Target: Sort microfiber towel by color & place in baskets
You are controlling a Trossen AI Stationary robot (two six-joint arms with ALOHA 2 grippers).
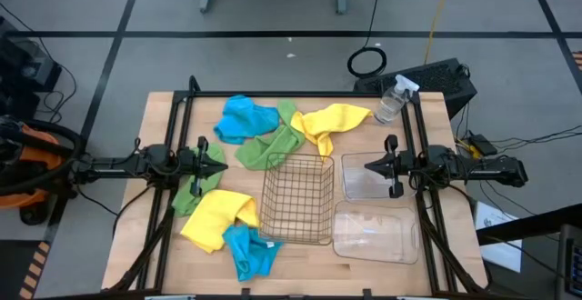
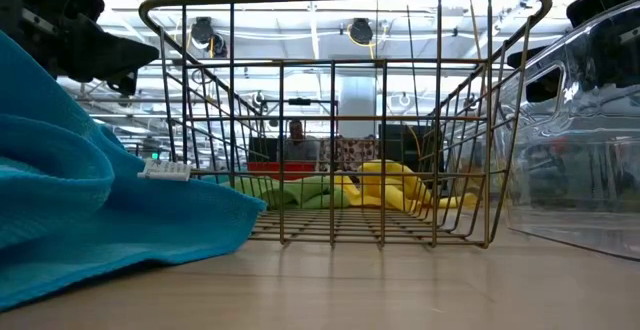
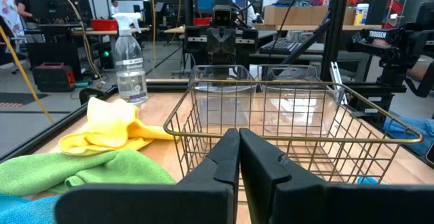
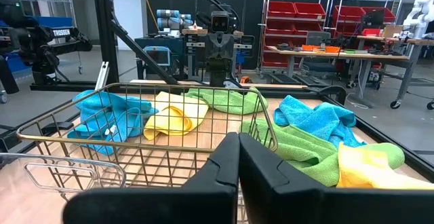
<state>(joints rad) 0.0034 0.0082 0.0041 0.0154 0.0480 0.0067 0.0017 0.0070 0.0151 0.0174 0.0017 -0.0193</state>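
Note:
Several microfiber towels lie loose on the wooden table. At the far side are a blue one, a green one and a yellow one. Toward the near left are a small green one, a yellow one and a blue one. The wire-mesh basket stands in the middle, with two clear tubs to its right. My left gripper hovers shut at the left, level, pointing at the basket. My right gripper hovers shut over the farther tub.
A clear spray bottle stands at the table's far right corner. A black frame runs along the table's sides. In the low view the near blue towel lies close beside the basket.

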